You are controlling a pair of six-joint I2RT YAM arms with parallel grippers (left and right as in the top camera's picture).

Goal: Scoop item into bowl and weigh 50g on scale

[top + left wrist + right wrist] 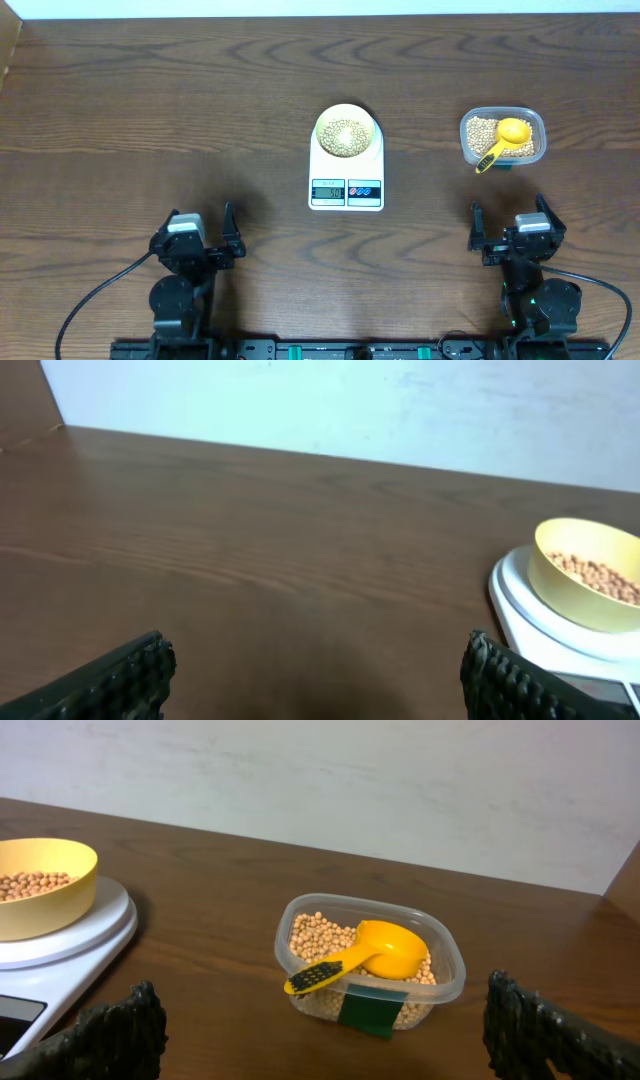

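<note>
At the middle of the table, white scale (pixel 347 170) with a pale-yellow bowl (pixel 347 135) on its round platform; inside the bowl, a low heap of small tan beans (pixel 346 137), level below the rim. Digits on the scale's grey display too small to read. Well off to the right, clear plastic tub (pixel 503 109) with a green label on its near wall, part full of the same beans; in it, a yellow scoop (pixel 505 140) lying on the beans, handle poking over the near-left rim. Left gripper (pixel 200 222) and right gripper (pixel 509 213) near the front edge, well apart from scale and tub, fingers spread wide, gripping nothing
</note>
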